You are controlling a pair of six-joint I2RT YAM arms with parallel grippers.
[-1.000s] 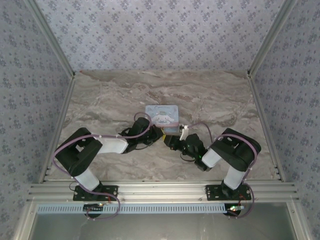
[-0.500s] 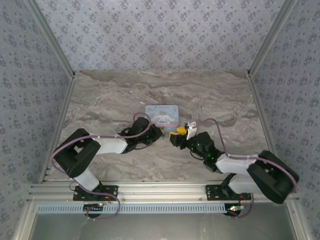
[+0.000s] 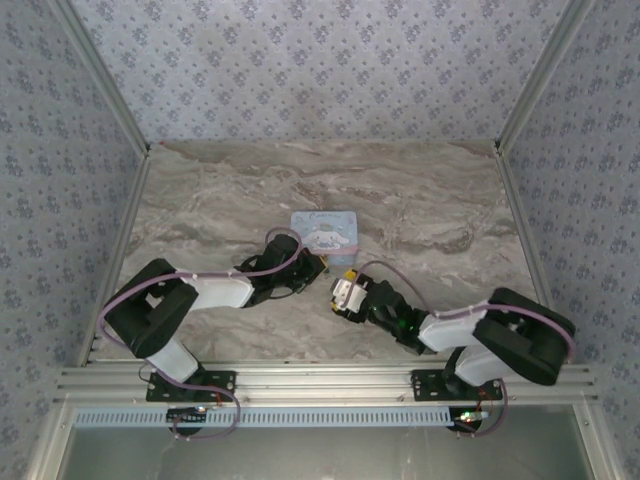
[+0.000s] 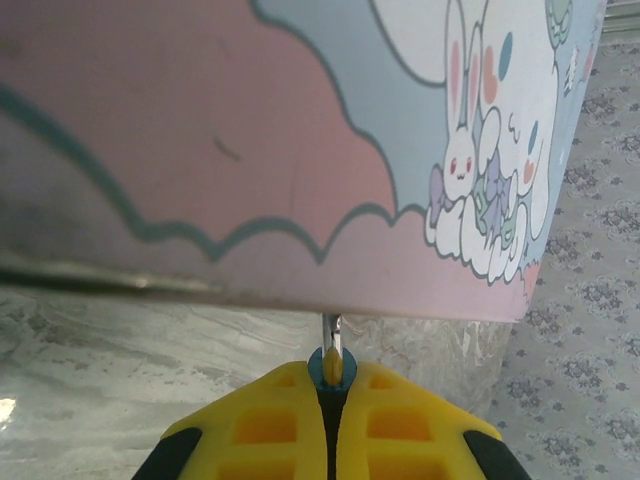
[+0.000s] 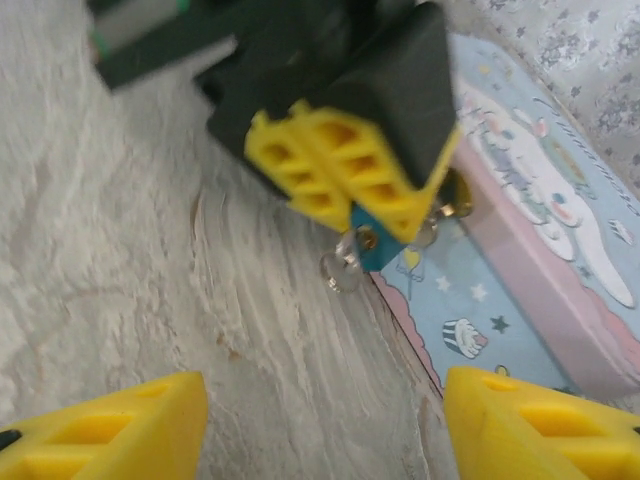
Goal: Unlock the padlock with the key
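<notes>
Mostly the padlock [image 5: 378,245] hides between the left gripper's [image 4: 331,385] clamped fingers, mid-frame. The right gripper [image 5: 320,390] hangs wide open, empty.

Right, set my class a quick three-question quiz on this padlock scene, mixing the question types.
1. Multiple choice: the left claw grips A) a screwdriver, B) the padlock, C) nothing.
2. True or false: the right claw is shut on the padlock.
3. Short answer: which small white animal is printed on the side of the tin box?

Key: 1 B. 2 False, its jaws stand wide apart. 3 A rabbit.
</notes>
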